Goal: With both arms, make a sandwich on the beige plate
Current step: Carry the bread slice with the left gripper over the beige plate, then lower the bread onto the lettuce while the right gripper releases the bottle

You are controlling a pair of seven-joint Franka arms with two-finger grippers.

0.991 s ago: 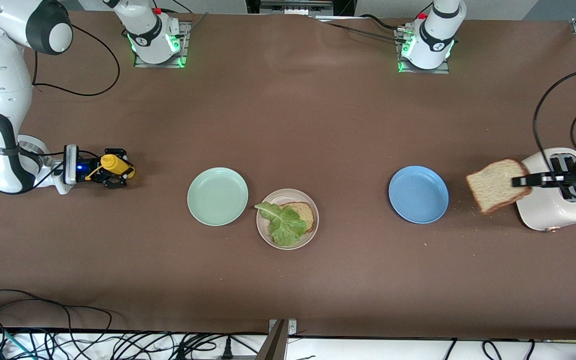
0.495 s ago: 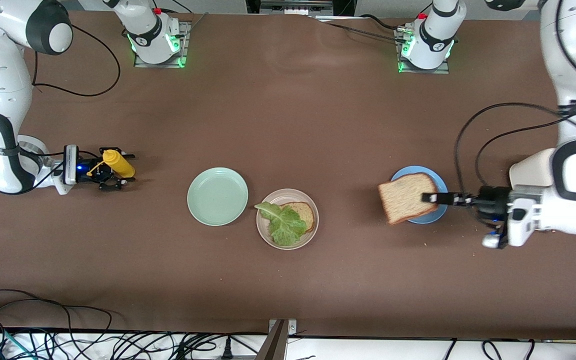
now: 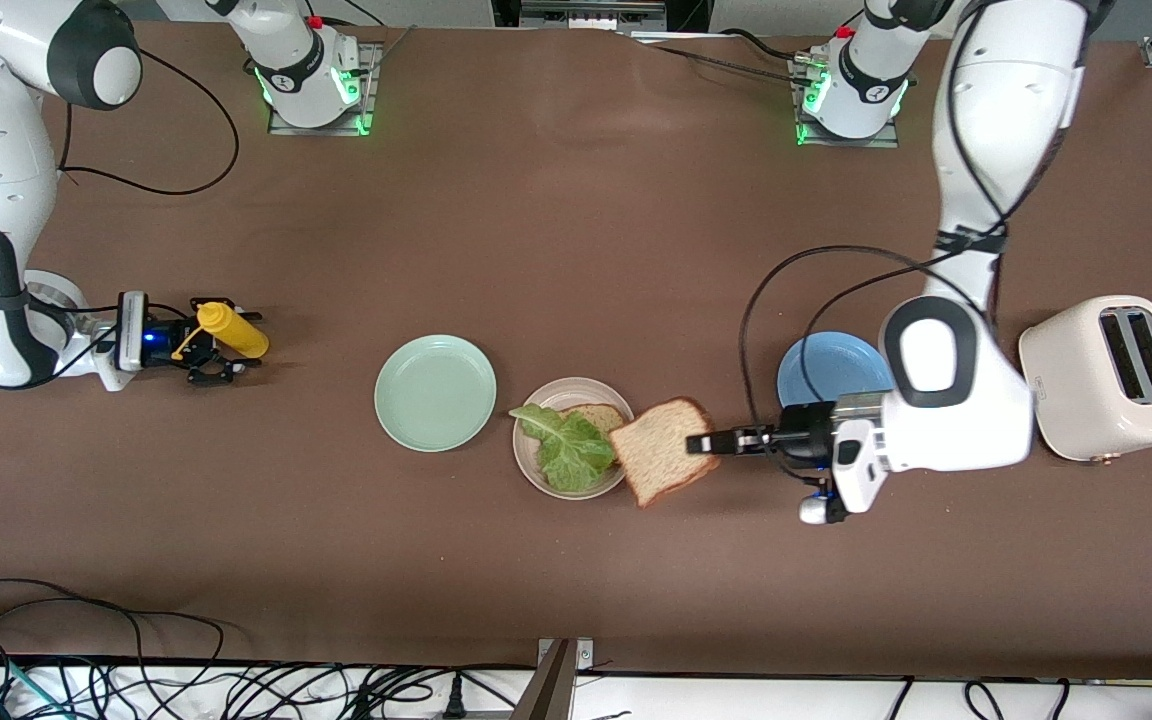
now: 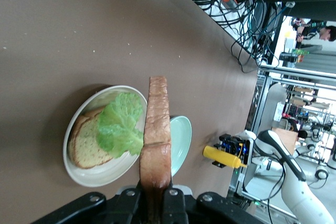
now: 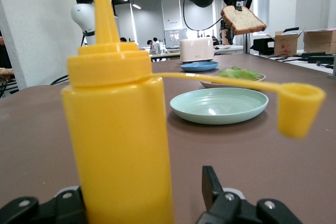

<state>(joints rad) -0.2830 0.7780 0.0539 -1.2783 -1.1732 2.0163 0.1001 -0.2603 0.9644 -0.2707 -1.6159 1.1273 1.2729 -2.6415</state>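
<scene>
Your left claw [image 3: 704, 442] is clamped on the middle of one edge of a bread slice [image 3: 662, 464] and holds it in the air over the edge of the beige plate [image 3: 530, 462], on the side toward the left arm's end of the table [image 3: 576, 240]. In the left wrist view you see this slice [image 4: 156, 140] edge-on, standing up from the two fingers [image 4: 126, 199] pressed together on it.

On the beige plate lies the other bread slice [image 3: 604, 424], flat, with a green lettuce leaf [image 3: 566, 446] on top that covers most of it and reaches over the rim toward the green plate [image 3: 435, 392]. The held slice does not yet rest on the lettuce.

The green plate stands just beside the beige one, toward the right arm's end. The blue plate [image 3: 824, 366] is partly hidden under your left arm, and the white toaster [image 3: 1108, 376] stands near it at the left arm's end of the table.

Your right claw [image 3: 214, 352] is low at the right arm's end of the table, with its fingers [image 5: 214, 186] apart around a yellow squeeze bottle [image 3: 230, 330]. The bottle stands upright between them, its cap [image 5: 300, 109] hanging open on a strap. You cannot tell if the fingers touch it.
</scene>
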